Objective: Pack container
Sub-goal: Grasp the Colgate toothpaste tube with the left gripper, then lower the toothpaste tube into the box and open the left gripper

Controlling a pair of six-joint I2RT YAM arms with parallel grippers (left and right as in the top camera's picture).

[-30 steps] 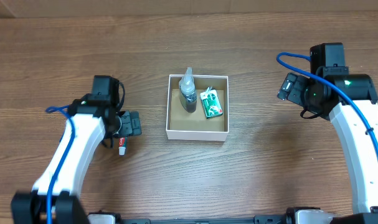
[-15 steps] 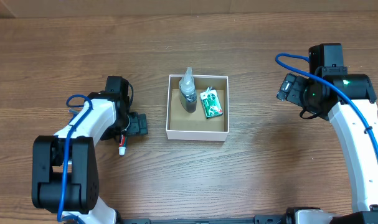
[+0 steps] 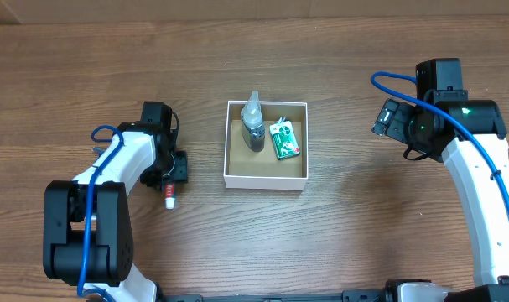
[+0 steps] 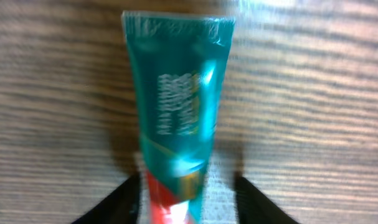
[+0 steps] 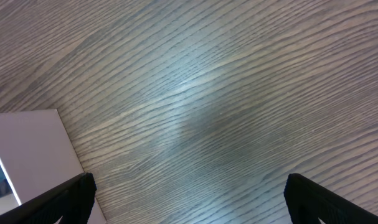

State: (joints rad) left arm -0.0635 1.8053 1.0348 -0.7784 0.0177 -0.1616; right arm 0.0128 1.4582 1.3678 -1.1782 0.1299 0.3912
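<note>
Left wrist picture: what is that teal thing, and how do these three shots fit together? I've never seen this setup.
Two robot arms sit at a wooden table, each ending in a two-finger gripper. The overhead shot looks down on both; each wrist shot comes from a camera by that arm's fingers. The teal thing is a tube lying on the table, the left gripper straddling it; whether the fingers pinch it is unclear. The right gripper is open and empty. In the middle stands the container, holding a small pump bottle and a green packet.
</note>
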